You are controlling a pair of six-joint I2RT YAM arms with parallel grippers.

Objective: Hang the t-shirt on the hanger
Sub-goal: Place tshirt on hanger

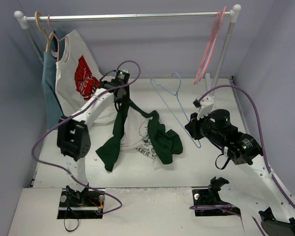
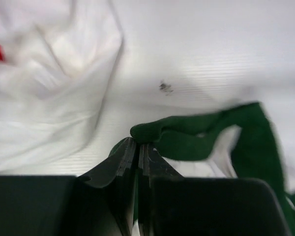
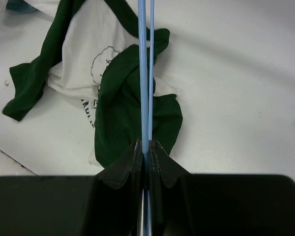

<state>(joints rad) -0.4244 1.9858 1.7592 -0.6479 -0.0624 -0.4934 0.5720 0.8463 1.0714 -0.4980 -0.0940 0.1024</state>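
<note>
Two pinches: left tool (image 2: pixel 137 144) t-shirt (image 2: pixel 191 133), right tool (image 3: pixel 146 145) hanger (image 3: pixel 142 73).

Black left hand (image 2: pixel 138 145), black right hand (image 3: pixel 147 146), white arms (image 1: pixel 96 109), purple cables (image 1: pixel 234 86)

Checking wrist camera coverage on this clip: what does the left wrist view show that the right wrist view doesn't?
Only the left wrist view: the left hand shut on a green edge of the t-shirt, part of the white shirt with red print at the left, and a small dark speck on the table.
Only the right wrist view: the right hand shut on the blue hanger, and the black drawing on the t-shirt's front.
Both: the green-and-white t-shirt and the white table.
</note>
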